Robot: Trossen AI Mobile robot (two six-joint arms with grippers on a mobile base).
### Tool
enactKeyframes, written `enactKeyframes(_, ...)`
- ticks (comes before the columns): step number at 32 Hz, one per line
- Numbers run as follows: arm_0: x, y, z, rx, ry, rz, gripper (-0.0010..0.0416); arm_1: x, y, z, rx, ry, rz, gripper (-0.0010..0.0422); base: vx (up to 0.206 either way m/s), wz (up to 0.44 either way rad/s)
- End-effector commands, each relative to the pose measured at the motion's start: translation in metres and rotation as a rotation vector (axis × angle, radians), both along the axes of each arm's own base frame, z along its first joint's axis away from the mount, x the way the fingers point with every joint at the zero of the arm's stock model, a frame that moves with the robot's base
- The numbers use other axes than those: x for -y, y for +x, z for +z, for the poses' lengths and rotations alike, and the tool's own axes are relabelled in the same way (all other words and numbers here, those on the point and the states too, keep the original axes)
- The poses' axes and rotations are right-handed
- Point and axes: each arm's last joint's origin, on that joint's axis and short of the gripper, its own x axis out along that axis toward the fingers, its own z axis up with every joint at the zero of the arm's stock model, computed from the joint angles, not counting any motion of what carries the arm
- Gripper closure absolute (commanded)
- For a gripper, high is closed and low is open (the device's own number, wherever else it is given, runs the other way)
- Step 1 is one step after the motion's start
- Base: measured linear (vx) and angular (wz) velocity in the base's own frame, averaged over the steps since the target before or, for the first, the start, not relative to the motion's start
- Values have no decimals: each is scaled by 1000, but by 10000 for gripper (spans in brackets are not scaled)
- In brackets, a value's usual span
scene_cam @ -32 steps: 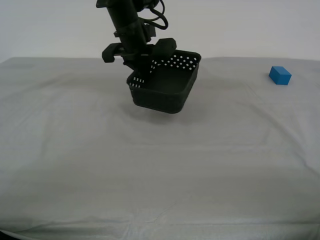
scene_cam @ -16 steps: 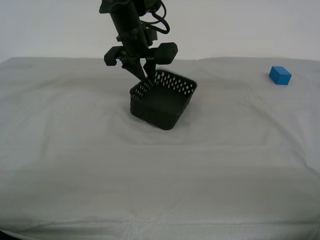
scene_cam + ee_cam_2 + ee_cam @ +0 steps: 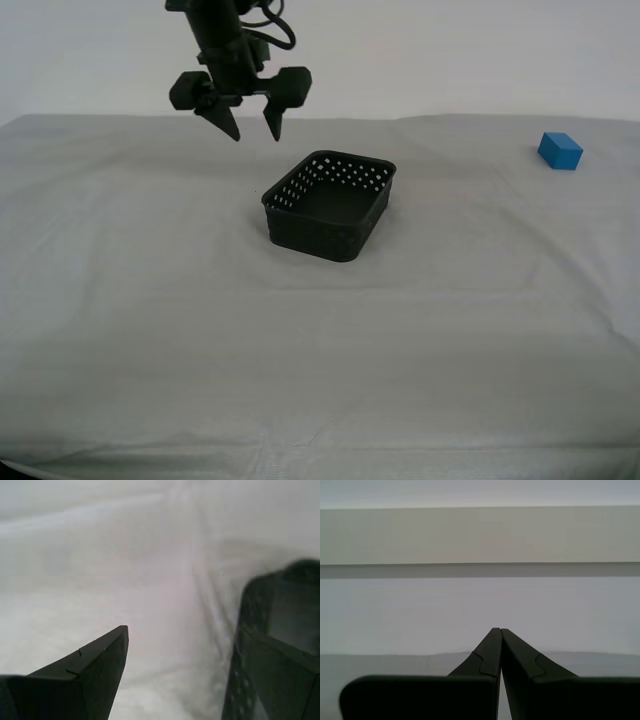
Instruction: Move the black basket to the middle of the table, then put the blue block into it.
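White-grey cloth covers the worktop (image 3: 150,330), wrinkled and bare across its near half. Past that, about the middle, the basket (image 3: 329,205) sits flat on the cloth with its opening up, turned a little askew; rows of small holes show in its far walls. Nothing lies inside it that I can see.

Beyond the basket and toward the exterior view's left, my second gripper (image 3: 250,123) hangs in the air above the worktop, apart from the basket, its jaws spread wide with nothing between them. Its wrist view shows 2 fingers spread apart, the left one over the cloth (image 3: 125,570) and the right one in front of the basket's dark blurred wall.

Farther back, near the edge at the exterior view's right, the block (image 3: 560,151) rests on the cloth, well apart from the basket.

My first gripper (image 3: 500,630) does not appear in the exterior view; its wrist view shows its 2 fingertips pressed together, holding nothing, facing a pale wall.
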Motion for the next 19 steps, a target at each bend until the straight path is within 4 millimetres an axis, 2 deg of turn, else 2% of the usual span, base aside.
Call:
enactKeyframes(1,0,0,1,5,-1,0,405,-31,14,3,9,8,59,117,0,0)
enactKeyframes(2,0,0,1,5,-1,0,405,-37,16,3,7,10,71,117,0,0)
enactKeyframes(3,0,0,2,8,-1,0,404,-54,20,2,0,17,106,117,0,0)
enactKeyframes(5,0,1,4,14,-6,0,404,-67,23,2,-6,22,128,117,0,0)
enactKeyframes(6,0,2,9,14,-12,-1,404,-91,29,2,-4,52,167,117,0,0)
enactKeyframes(7,0,3,10,5,-13,-1,404,-97,30,2,-2,59,175,117,0,0)
enactKeyframes(8,0,8,13,-42,-35,-7,404,-116,33,1,-2,83,211,117,0,0)
enactKeyframes(9,0,11,13,-60,-44,-9,403,-121,33,1,-3,85,220,117,0,0)
enactKeyframes(10,1,20,14,-125,-56,-17,404,-140,35,1,-8,91,252,117,0,0)
enactKeyframes(12,1,27,15,-158,-59,-29,403,-150,35,0,-13,95,269,117,0,0)
enactKeyframes(13,3,45,14,-224,-61,-38,403,-168,35,-2,-26,99,304,117,0,0)
enactKeyframes(14,5,54,16,-256,-61,-43,404,-176,34,-2,-32,102,319,117,0,0)
enactKeyframes(19,25,115,15,-360,-60,-98,404,-199,32,-4,-58,136,343,117,0,0)
